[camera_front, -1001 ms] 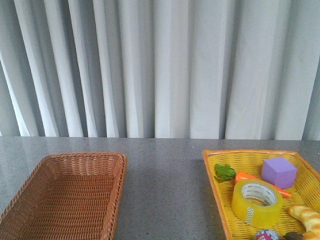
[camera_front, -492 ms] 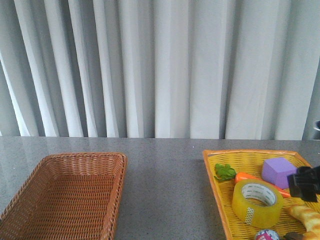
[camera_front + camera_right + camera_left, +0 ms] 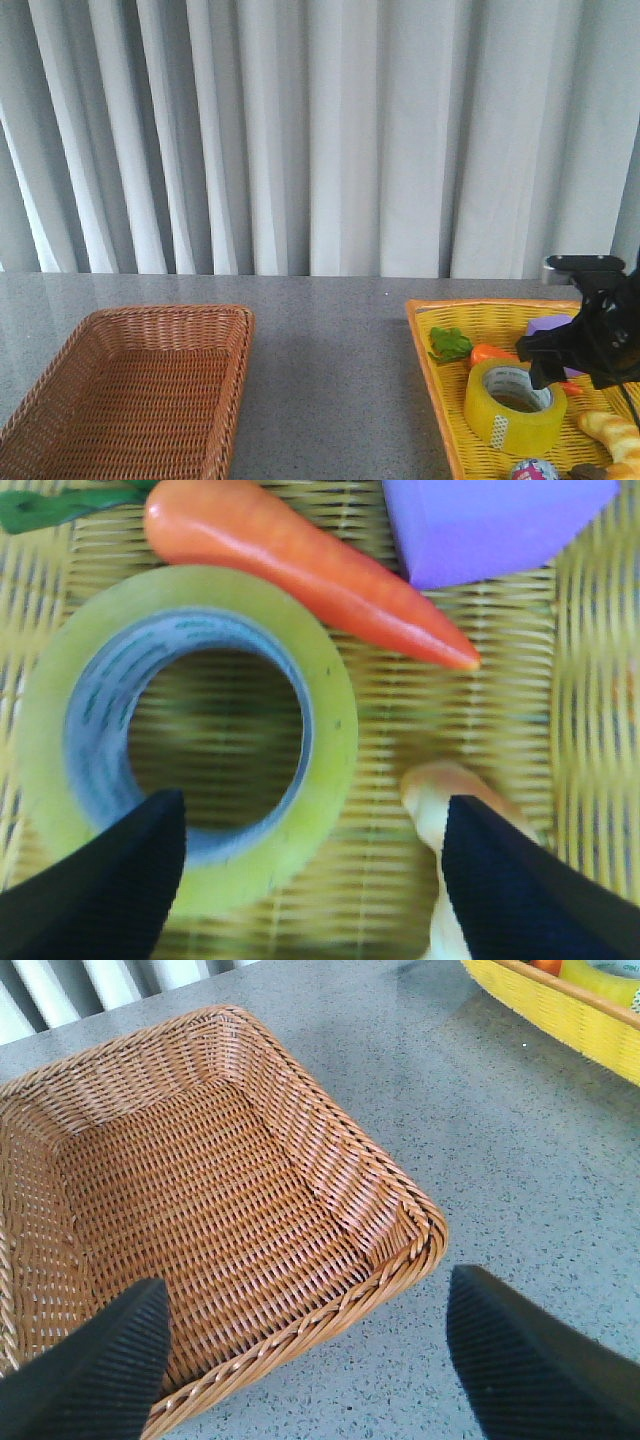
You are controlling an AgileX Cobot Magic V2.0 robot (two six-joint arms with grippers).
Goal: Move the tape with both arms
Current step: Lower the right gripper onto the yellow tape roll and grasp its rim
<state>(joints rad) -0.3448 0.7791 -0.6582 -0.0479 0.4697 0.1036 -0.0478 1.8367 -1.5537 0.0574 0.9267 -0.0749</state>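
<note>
Lying flat in the yellow basket (image 3: 432,345) on the grey speckled table (image 3: 330,360), the tape (image 3: 514,405) is sitting beneath the right gripper (image 3: 310,880), fingers apart. The left gripper (image 3: 310,1360), also spread, is hovering in front of the brown basket (image 3: 330,1150). Pale curtains (image 3: 300,130) are hanging behind.

A long curtain (image 3: 300,135) of pale grey-white fabric hung in soft vertical folds across the whole back of the scene, evenly lit with darker shading between the pleats. Below it stretched a grey speckled tabletop (image 3: 330,370), its matte surface reaching back to the curtain's foot.
</note>
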